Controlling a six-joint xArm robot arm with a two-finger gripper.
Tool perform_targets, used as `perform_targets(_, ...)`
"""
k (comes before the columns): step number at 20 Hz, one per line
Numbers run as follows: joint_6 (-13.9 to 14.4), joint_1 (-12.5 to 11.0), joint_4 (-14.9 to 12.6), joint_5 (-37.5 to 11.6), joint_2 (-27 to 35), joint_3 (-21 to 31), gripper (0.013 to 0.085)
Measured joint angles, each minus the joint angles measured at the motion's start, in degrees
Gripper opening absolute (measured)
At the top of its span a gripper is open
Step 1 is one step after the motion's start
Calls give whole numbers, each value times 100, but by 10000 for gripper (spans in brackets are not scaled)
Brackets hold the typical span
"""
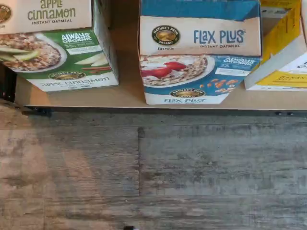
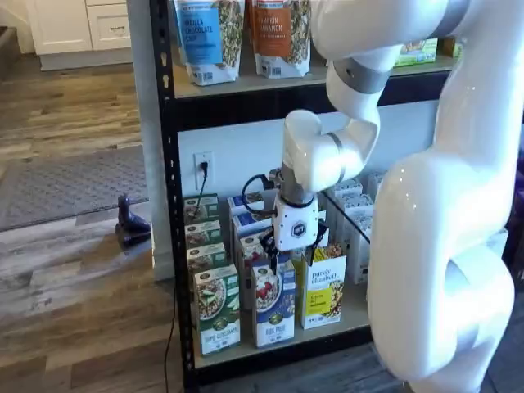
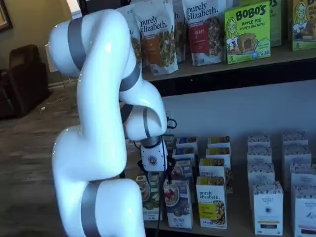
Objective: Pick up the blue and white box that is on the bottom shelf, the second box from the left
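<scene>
The blue and white box (image 1: 199, 52) reads "Flax Plus" and stands upright at the front of the bottom shelf (image 1: 127, 91), between a green-and-white carton (image 1: 57, 48) and a yellow carton (image 1: 283, 52). It shows in both shelf views (image 2: 274, 304) (image 3: 178, 203). My gripper (image 2: 293, 254) hangs just above and in front of the box's top. Its two black fingers stand apart with a gap between them, open and holding nothing. In both shelf views the gripper (image 3: 156, 173) is in plain view.
More rows of cartons stand behind the front ones, with white cartons (image 3: 269, 207) to the right. An upper shelf (image 2: 246, 86) holds bags. The black rack upright (image 2: 168, 205) stands at the left. Wood floor (image 1: 153, 167) lies in front.
</scene>
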Motion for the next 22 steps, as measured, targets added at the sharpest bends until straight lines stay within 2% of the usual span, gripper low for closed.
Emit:
perform_targets(4, 92, -9, -109, 27, 359, -291, 850)
perform_targets(11, 35, -51, -93, -13, 1022, -865, 850)
perform_targets(18, 176, -132, -328, -57, 1622, -1400, 850)
perform_targets(22, 31, -165, -211, -38, 1949, -1710, 850)
